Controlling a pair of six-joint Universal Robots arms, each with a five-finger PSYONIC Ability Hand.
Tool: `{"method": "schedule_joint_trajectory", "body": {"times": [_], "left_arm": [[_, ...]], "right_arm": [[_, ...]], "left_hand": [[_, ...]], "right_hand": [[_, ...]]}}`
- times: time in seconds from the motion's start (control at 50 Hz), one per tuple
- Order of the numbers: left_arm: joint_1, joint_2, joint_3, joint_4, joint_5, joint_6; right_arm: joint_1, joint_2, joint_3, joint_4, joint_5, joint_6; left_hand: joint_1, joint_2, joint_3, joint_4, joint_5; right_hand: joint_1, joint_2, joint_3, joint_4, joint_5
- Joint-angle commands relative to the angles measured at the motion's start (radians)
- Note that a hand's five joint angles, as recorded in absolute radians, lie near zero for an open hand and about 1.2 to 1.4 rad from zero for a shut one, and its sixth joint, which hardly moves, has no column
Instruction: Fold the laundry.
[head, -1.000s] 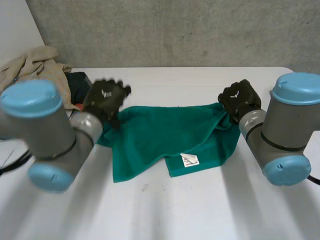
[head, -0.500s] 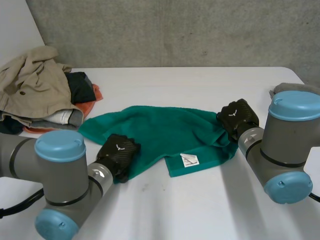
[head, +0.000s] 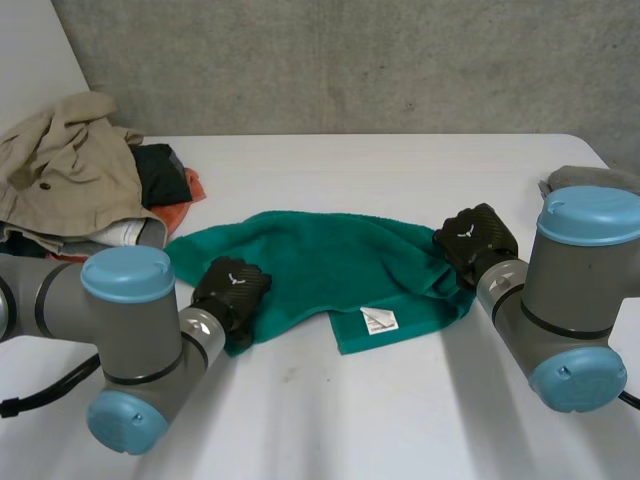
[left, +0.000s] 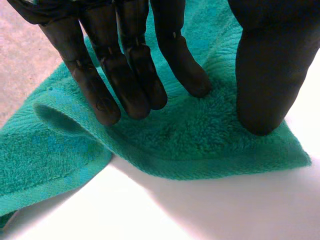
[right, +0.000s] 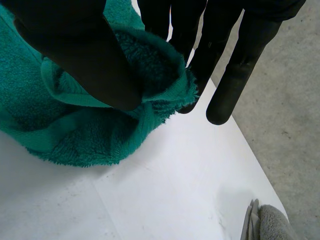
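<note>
Soft, even light leaves the white surface (left: 240, 210) bright, almost washed out beside the left hand (left: 125, 75), and the towel (left: 200, 145) throws a faint, soft-edged shadow on it just past the fingertips.

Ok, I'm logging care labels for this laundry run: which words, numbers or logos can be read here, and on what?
On the green terry towel, a white sewn-in label: dark print, too small to read.
On the back of the left hand and the right hand, a small white mark each: no letters legible.
No text here is readable.
</note>
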Motion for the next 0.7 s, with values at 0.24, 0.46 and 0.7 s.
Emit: {"method": "schedule_joint_trajectory", "body": {"times": [0.24,0.46,0.7], "left_arm": [[0.006,0.032,-0.004,-0.012,0.000,0.000],[0.004,0.040,-0.027,-0.025,0.000,0.000],[0.001,0.069,-0.042,-0.081,0.002,-0.014]], "right_arm": [[-0.001,-0.045,0.021,0.007,-0.005,0.001],[-0.001,-0.045,0.024,0.007,-0.005,-0.001],[-0.001,-0.045,0.029,0.007,-0.005,-0.001]], "left_hand": [[-0.413,-0.423,-0.421,-0.423,0.126],[-0.526,-0.535,-0.533,-0.536,0.014],[-0.534,-0.544,-0.542,-0.544,0.005]], "right_hand": [[0.309,0.220,0.198,0.191,0.247],[0.309,0.220,0.198,0.191,0.247],[0.309,0.220,0.198,0.191,0.247]]}}
